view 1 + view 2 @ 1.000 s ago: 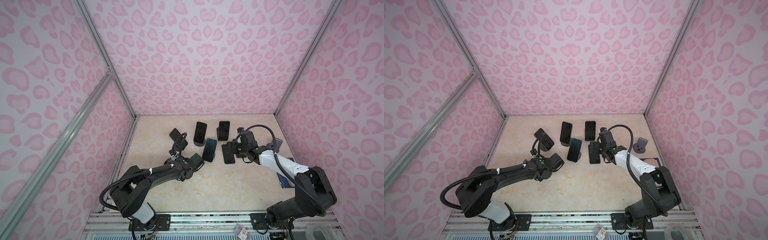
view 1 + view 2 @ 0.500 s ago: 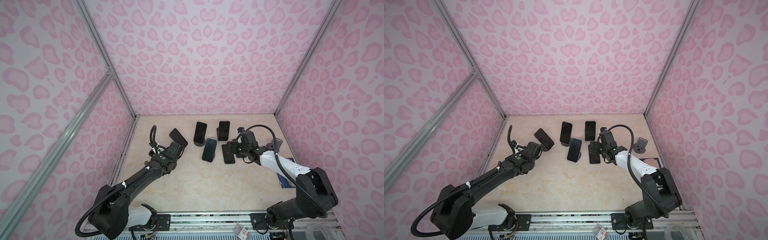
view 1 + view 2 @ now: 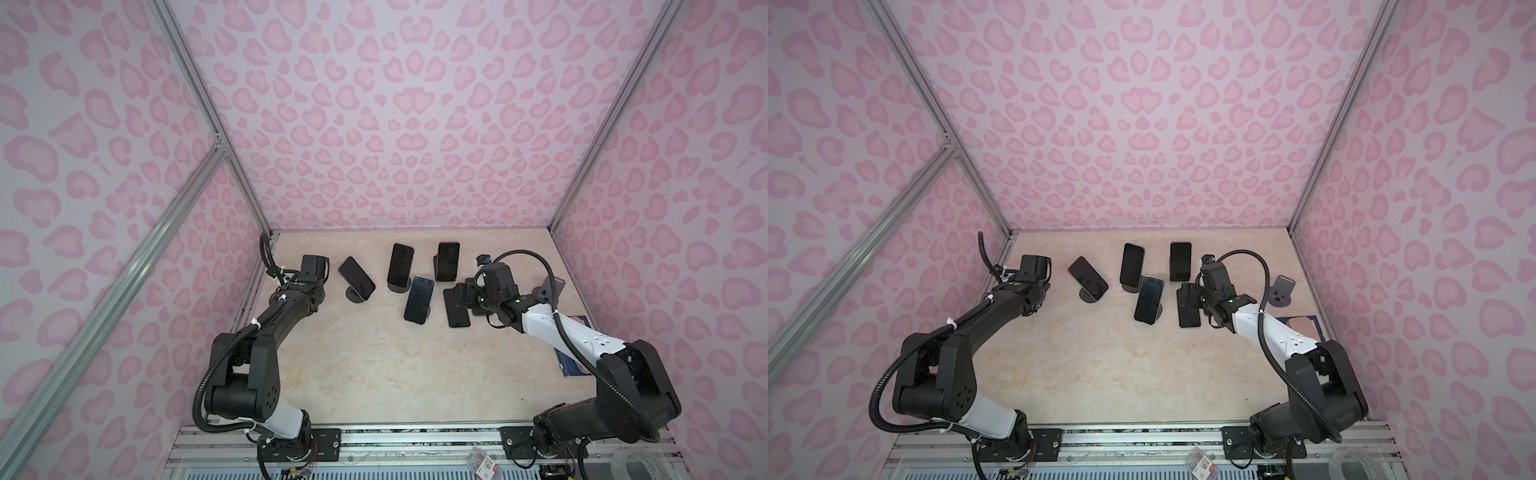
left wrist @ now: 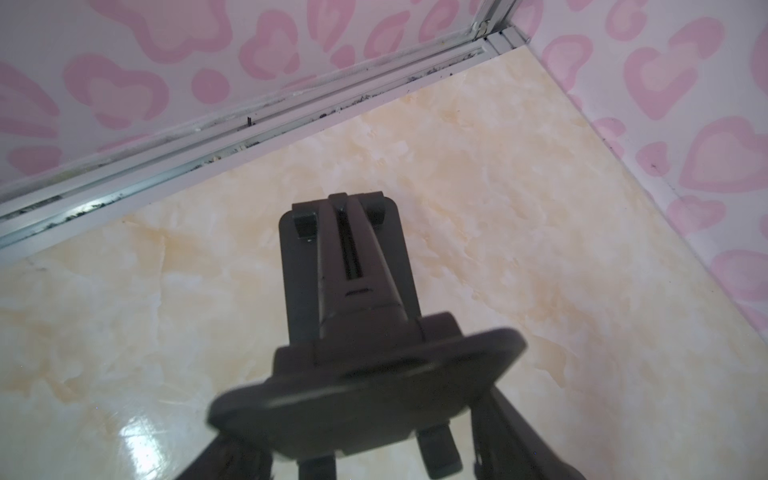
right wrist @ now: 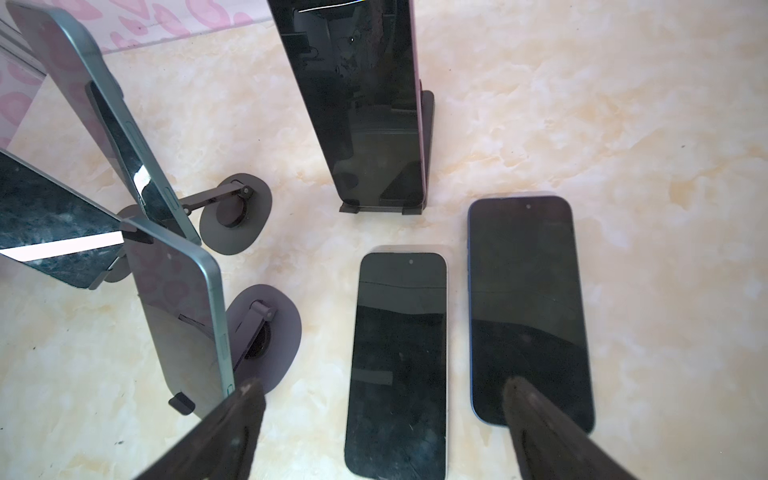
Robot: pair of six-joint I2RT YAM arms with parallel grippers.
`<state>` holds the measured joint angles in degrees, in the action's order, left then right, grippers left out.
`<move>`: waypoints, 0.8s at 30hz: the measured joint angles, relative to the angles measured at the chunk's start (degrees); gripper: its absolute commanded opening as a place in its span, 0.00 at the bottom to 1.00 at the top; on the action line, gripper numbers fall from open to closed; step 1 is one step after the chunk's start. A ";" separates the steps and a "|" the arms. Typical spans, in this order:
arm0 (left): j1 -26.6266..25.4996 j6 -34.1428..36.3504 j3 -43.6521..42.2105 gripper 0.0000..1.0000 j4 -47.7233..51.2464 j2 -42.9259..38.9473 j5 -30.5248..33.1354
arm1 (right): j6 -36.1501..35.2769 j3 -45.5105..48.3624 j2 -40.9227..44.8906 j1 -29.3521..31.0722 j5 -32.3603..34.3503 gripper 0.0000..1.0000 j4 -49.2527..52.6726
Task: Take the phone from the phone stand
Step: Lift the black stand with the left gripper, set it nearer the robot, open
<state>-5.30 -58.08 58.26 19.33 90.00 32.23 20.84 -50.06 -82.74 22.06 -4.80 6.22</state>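
Several dark phones lean on stands at the back of the table in both top views, among them one [image 3: 356, 277], one [image 3: 401, 266] and a teal-edged phone [image 5: 183, 316]. Two more lie flat: a white-rimmed phone [image 5: 399, 357] and a blue-rimmed phone [image 5: 528, 299]. My right gripper [image 5: 384, 399] hovers open just above these two, one fingertip [image 5: 536, 415] over the blue-rimmed one. My left gripper [image 4: 374, 449] is shut on the flat plate of an empty dark phone stand [image 4: 353, 257], held near the back left corner [image 3: 313, 266].
Another empty stand [image 3: 550, 291] stands by the right wall. A blue flat item [image 3: 575, 361] lies behind the right arm. The left wall's metal rail [image 4: 208, 137] and the back wall are close to the held stand.
The left arm has swung from mid-table to the back left corner, carrying the stand. The right gripper has stayed over the flat phones, its jaws a little narrower.
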 measured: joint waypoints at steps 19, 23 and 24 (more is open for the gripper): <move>2.93 -0.72 4.61 0.76 0.35 10.69 -4.92 | 0.57 1.03 -0.17 0.00 -2.67 0.92 -1.99; 2.99 -0.28 5.51 0.86 1.16 11.39 -5.99 | 0.57 1.07 0.15 -0.11 -1.77 0.95 -1.97; 2.99 0.07 5.57 0.88 1.14 11.21 -6.21 | 0.59 1.16 0.46 -0.11 -1.20 0.95 -1.97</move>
<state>-2.31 -58.02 63.83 20.47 101.21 26.02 21.43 -48.90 -82.28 21.96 -6.00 4.25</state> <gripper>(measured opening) 0.847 0.945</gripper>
